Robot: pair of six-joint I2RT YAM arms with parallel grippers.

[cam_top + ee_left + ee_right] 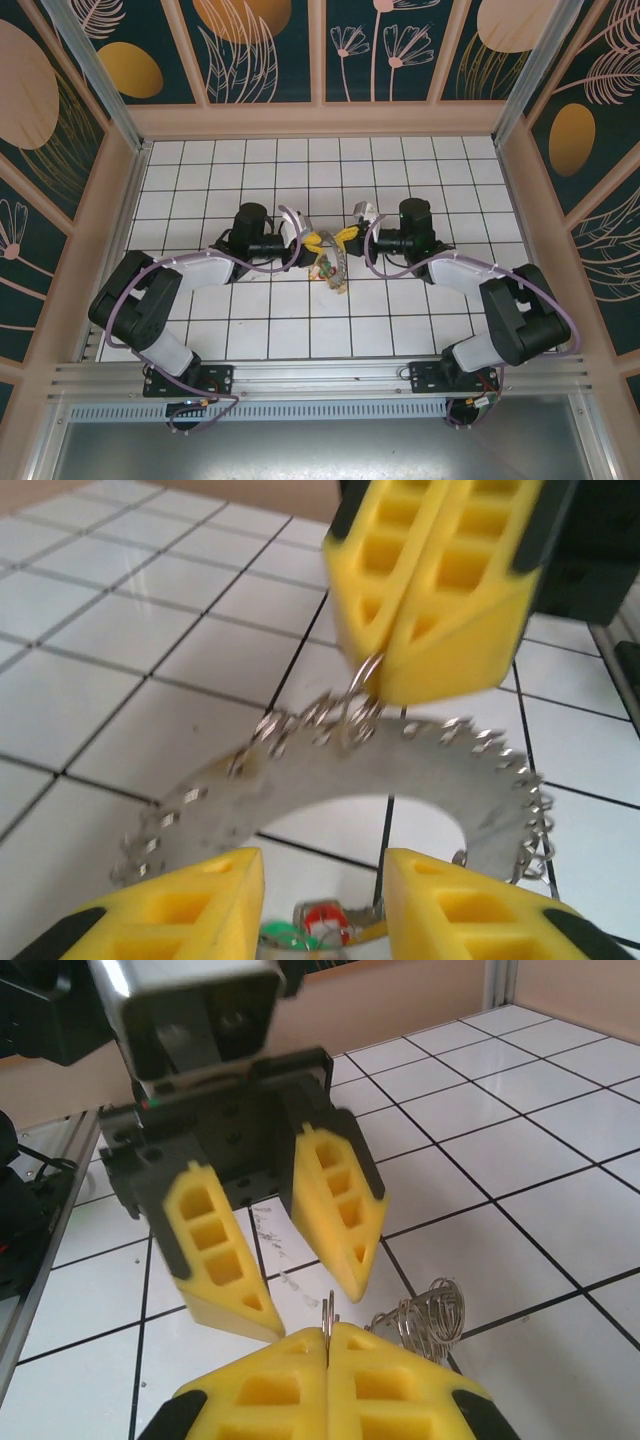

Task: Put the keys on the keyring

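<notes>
Tabletop point(250, 320), white tiles, seen from overhead: keyring point(332, 268) held up near the middle. The left pincer point(316, 243) and the right pincer point(345, 236) are close together at the keyring's far rim. The two sets of yellow tips almost meet above the hoop.

Left wrist view: keyring point(290, 790) is a flat grey hoop edged with small wire loops. The left pincer point(325, 865) stands parted, one finger either side of the keyring's near rim, holding nothing. The right pincer point(385, 680), at the far rim, is clamped on one small loop of the keyring. The keys point(320, 925), with red and green heads, are at the keyring's near rim, partly cut off by the frame.

Right wrist view: right pincer point(328, 1345) pressed closed, with a thin wire loop standing up from the seam. The left pincer point(312, 1305) faces it from beyond that loop, spread wide. More wire loops point(425, 1320) sit just beside the closed tips.

Handling note, as judged: one loop seems to be presented for threading. The right grip should stay firm and untwisted. The left should take a key by its coloured head, leave the hole free, and come in line with the loop. Thin wire slips easily.
</notes>
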